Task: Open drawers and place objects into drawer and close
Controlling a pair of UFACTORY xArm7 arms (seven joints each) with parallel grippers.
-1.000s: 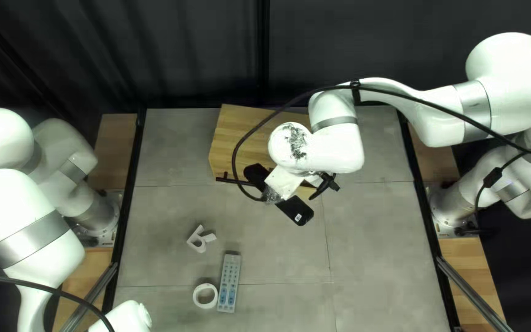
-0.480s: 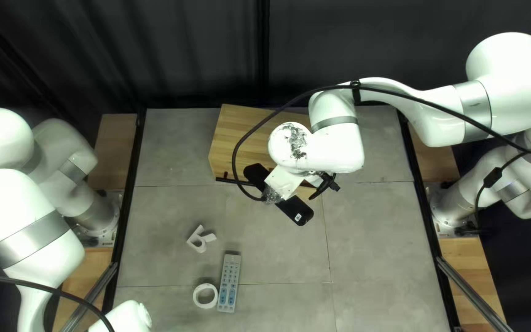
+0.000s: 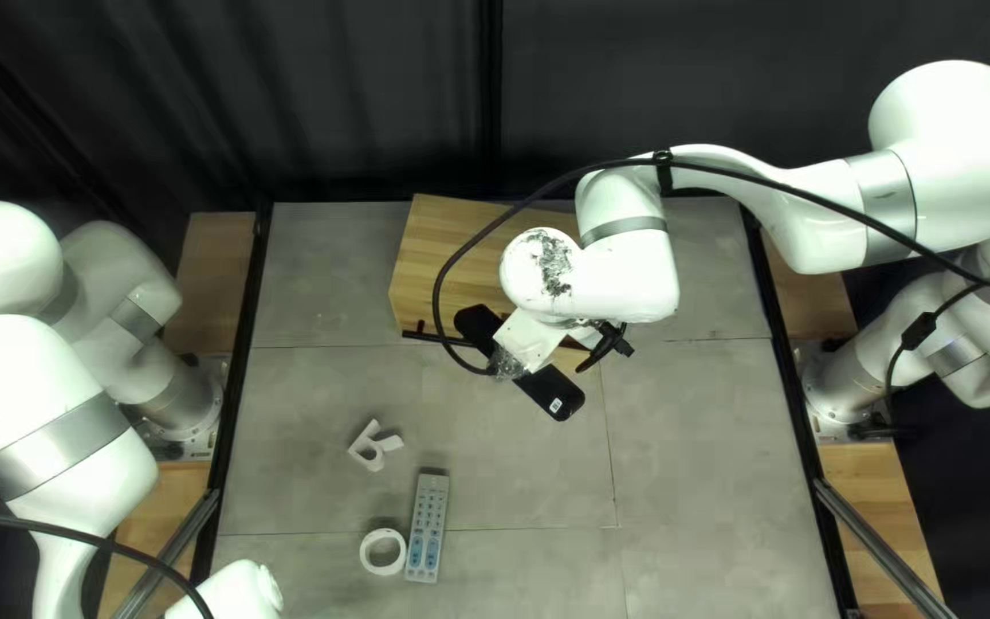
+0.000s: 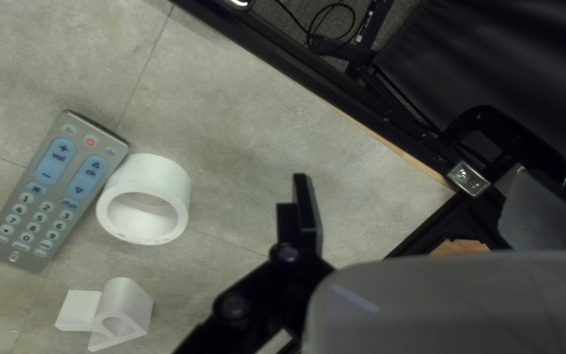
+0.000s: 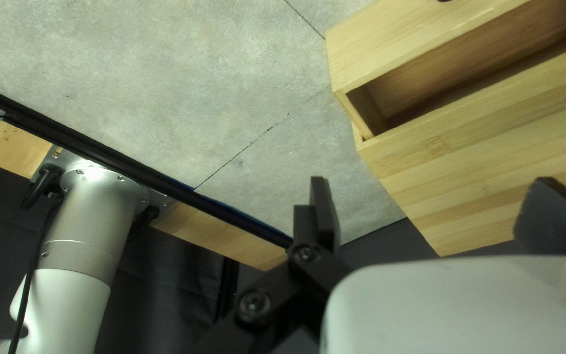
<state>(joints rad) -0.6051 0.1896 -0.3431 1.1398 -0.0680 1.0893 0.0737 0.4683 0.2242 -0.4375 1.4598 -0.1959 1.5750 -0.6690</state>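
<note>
You have the opening stage done for at least one drawer [image 5: 473,72]: it stands pulled out of the wooden cabinet [image 5: 492,164] by the table's far edge, and nothing shows in the part you can see. Your right arm [image 3: 621,275] hides much of that front, so you can't tell whether another needs opening.

Placing looks still to do. Your remote control [image 3: 427,527], white ring [image 4: 144,200] and white R-shaped piece [image 3: 374,445] all lie on the table [image 3: 701,459], left of its middle; the ring is just beside the remote, toward the left edge, and the R-shaped piece is farther in toward the cabinet. Your left gripper [image 4: 412,175] and right gripper [image 5: 432,179] are both spread wide, holding nothing. After loading, you'd have the closing left.
</note>
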